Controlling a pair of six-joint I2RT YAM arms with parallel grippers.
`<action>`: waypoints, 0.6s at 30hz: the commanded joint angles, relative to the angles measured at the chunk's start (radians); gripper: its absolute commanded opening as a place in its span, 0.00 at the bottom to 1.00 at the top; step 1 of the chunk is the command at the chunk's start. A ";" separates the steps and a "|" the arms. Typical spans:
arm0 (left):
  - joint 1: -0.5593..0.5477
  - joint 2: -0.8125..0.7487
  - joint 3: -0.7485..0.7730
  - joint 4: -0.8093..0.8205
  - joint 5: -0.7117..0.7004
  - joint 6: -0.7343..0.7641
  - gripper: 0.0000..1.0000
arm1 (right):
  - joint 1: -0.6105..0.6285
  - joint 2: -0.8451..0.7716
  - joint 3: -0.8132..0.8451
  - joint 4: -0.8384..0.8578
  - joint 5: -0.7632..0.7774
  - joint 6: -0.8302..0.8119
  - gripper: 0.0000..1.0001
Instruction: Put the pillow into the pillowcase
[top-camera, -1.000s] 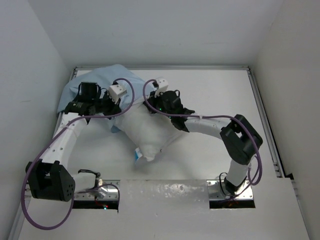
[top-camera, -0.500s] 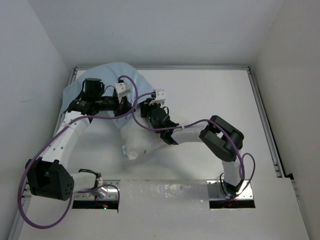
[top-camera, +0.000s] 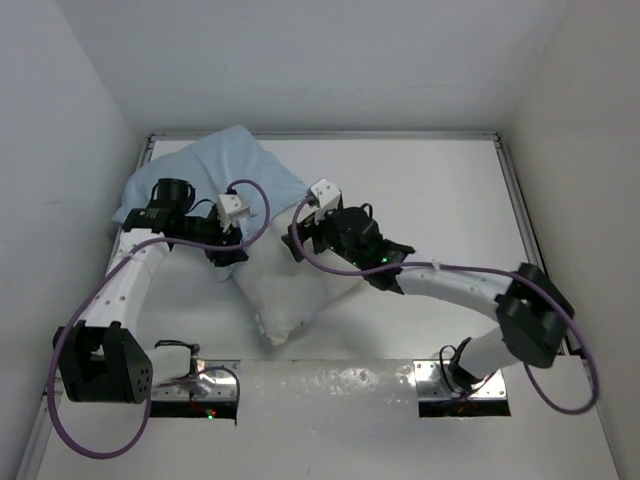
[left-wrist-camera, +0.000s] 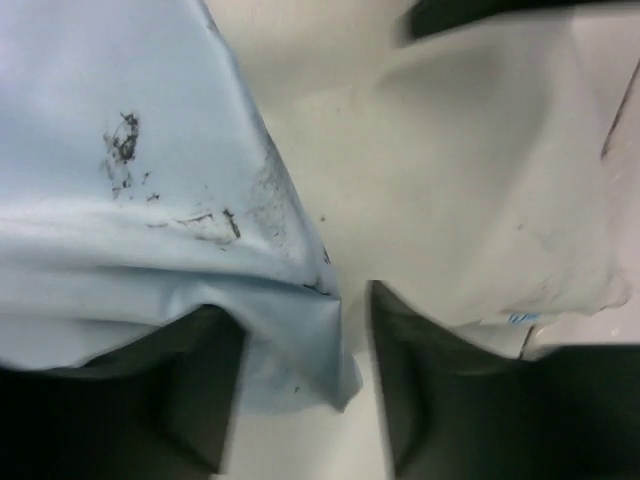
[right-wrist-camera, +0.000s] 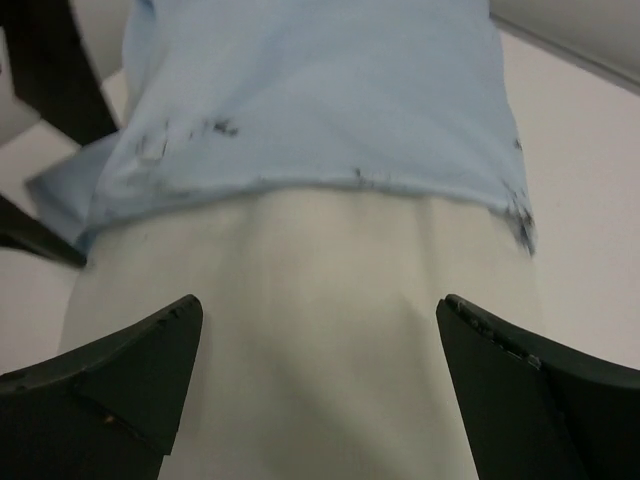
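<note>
Top external: pillowcase (top-camera: 225, 165) covers far-left end of pillow (top-camera: 292, 290); right gripper (right-wrist-camera: 320, 305) wide open, empty; left gripper (left-wrist-camera: 300, 312) part-open, hem draped on one finger (left-wrist-camera: 190, 400).

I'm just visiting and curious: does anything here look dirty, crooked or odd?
Yes. The blue pillowcase has dark smudges near its open edge, and the white pillow lies crooked, only partly inside it.

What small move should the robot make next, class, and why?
Probably close the left hand on the pillowcase hem. Its corner hangs unclamped in that hand's gap, and the case covers only the far end of the pillow; the near part lies bare. The right hand is open above the pillow, so nothing holds the case for a further pull.
</note>
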 joint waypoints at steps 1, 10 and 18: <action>0.010 -0.037 0.024 -0.025 -0.090 0.007 0.59 | 0.000 -0.139 0.034 -0.429 -0.095 -0.074 0.99; -0.177 0.067 0.293 0.272 -0.259 -0.350 0.85 | -0.207 -0.319 -0.029 -0.537 -0.161 -0.071 0.99; -0.378 0.379 0.441 0.288 -0.518 -0.427 0.79 | -0.385 -0.129 0.034 -0.474 -0.476 -0.074 0.99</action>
